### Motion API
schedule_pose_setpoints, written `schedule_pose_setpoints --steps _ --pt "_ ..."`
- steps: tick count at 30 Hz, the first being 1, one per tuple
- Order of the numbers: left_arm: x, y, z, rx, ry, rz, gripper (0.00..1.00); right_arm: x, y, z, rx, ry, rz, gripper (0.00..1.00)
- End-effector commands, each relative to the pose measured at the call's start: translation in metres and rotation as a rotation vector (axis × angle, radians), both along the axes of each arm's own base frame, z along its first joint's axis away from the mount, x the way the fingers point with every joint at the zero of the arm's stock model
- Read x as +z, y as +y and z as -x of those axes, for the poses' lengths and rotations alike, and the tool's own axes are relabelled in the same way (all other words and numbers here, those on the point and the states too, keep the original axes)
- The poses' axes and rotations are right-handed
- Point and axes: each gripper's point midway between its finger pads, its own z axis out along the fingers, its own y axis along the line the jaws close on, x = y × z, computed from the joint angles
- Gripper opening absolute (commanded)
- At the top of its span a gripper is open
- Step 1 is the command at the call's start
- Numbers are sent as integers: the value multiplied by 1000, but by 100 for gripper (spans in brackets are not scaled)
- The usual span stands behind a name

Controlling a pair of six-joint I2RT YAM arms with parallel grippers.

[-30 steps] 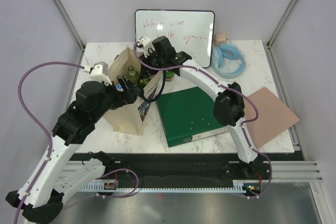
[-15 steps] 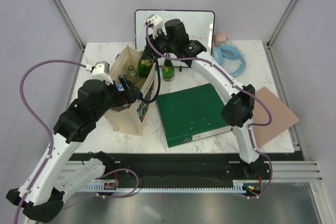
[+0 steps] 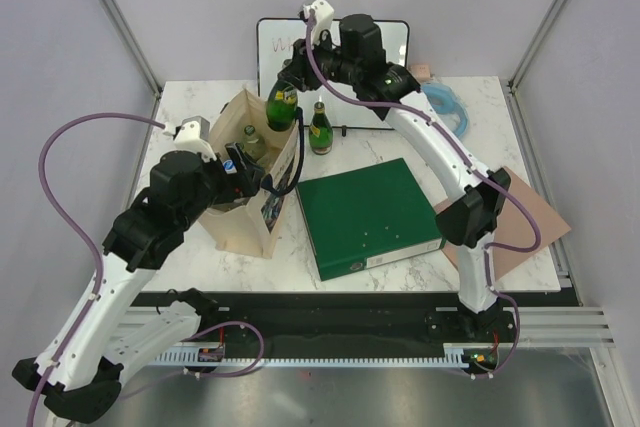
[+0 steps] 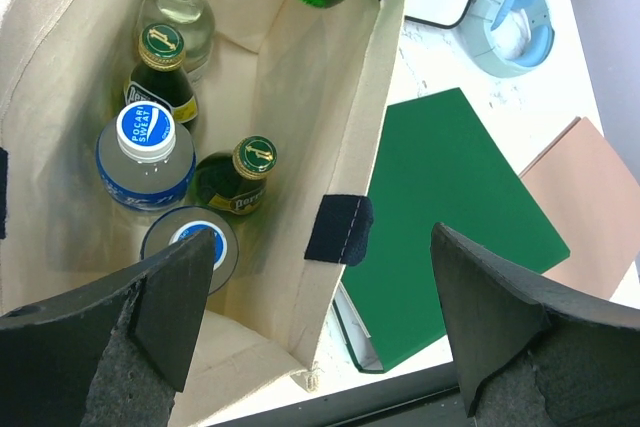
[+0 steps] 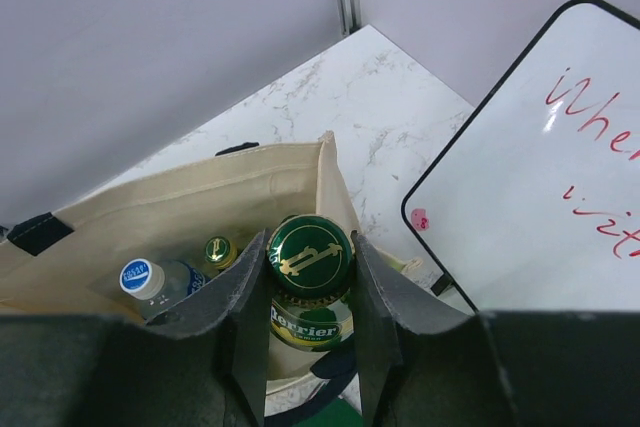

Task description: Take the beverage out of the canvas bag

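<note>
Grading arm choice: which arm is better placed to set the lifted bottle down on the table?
Right. The right claw is shut on the bottle, lifted over the bag; the left claw sits open astride the bag's rim.

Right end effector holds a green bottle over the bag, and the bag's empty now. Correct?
No, the bag isn't empty: the left wrist view shows several bottles inside, including a Pocari Sweat. The rest is right: the right end effector grips a green bottle over the bag.
</note>
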Motion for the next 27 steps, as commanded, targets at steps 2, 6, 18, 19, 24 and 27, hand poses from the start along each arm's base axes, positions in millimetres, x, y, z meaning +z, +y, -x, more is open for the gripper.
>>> schedule_pose_setpoints --steps 2,6,18,19,24,27 --pt "5 7 -1 10 -24 -42 95 173 -49 48 13 -308 -282 0" --pt "5 10 -1 25 -23 -50 95 190 -66 58 7 -327 -300 0" --pt "2 13 -4 52 -2 -66 94 180 -131 57 -95 -311 -226 0" --pt "3 14 -4 55 -4 -66 94 179 -139 59 -110 -325 -208 0" --pt "2 18 -3 77 3 -69 94 123 -171 40 -192 -259 -96 0" --pt "0 19 -2 82 13 -72 94 89 -183 29 -220 -240 -24 0"
